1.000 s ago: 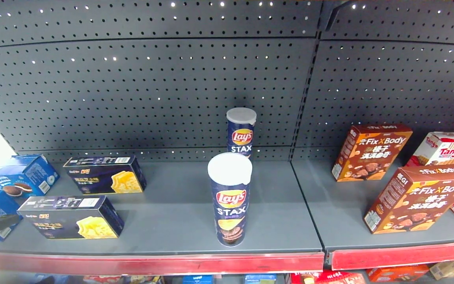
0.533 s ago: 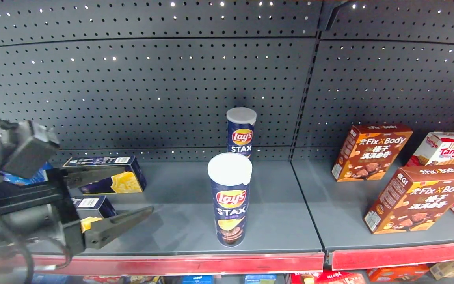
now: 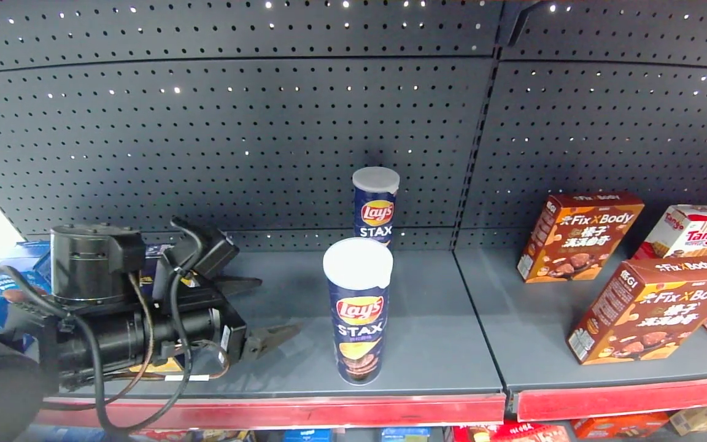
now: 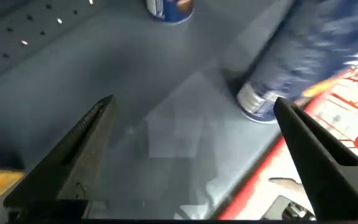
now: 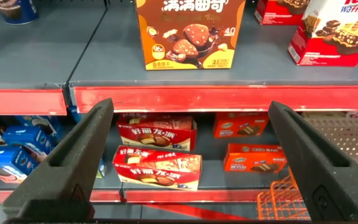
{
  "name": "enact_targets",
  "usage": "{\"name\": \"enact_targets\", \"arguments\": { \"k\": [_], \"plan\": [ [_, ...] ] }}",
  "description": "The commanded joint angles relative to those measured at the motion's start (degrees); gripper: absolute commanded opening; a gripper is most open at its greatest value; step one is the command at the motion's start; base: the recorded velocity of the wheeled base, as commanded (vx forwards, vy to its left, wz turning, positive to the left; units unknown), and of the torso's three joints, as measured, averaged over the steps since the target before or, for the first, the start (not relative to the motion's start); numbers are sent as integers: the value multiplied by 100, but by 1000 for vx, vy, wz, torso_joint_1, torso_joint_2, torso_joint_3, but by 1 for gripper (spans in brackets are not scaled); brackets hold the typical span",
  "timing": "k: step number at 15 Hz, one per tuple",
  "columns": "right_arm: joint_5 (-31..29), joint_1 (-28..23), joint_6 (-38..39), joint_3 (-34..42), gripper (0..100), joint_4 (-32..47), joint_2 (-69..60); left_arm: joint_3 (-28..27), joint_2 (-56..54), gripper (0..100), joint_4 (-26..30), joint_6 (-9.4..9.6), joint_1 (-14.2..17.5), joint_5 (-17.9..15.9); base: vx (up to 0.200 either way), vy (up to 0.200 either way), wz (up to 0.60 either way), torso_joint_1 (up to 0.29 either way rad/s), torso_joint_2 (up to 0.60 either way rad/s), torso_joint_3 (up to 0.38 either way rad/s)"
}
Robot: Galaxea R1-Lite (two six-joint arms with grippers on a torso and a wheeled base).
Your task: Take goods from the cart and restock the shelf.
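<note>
Looking at grey shelf [image 3: 427,344] first, with front chips can [image 3: 358,310] as reference, standing upright near shelf's front edge. Left arm [image 3: 132,331] lies low over shelf, left of front chips can. Left pincer [image 3: 278,307] released, jaws spread wide, tips near can but not touching. Brown boxes [image 3: 654,310] sit well right of can. Rear chips can [image 3: 375,205] upright straight behind front one, by pegboard [image 3: 206,153]. Right pincer [image 5: 190,107] released too, jaws wide, lower than can's level, facing red shelf edge [image 5: 216,98].

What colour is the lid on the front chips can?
The lid is white; head view shows it best.
</note>
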Motion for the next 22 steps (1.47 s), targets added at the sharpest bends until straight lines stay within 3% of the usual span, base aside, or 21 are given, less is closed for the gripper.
{"name": "enact_targets", "arguments": {
  "k": [1, 6, 22],
  "plan": [
    [2, 0, -2, 0, 100, -1, 10, -21, 426, 100, -14, 2, -79, 94, 0, 0, 0, 0, 0, 0],
    [2, 0, -2, 0, 100, -1, 10, -294, 681, 100, -23, -16, -536, 586, 0, 0, 0, 0, 0, 0],
    [2, 0, -2, 0, 100, -1, 10, -478, 725, 100, -23, -7, -932, 823, 0, 0, 0, 0, 0, 0]
  ]
}}
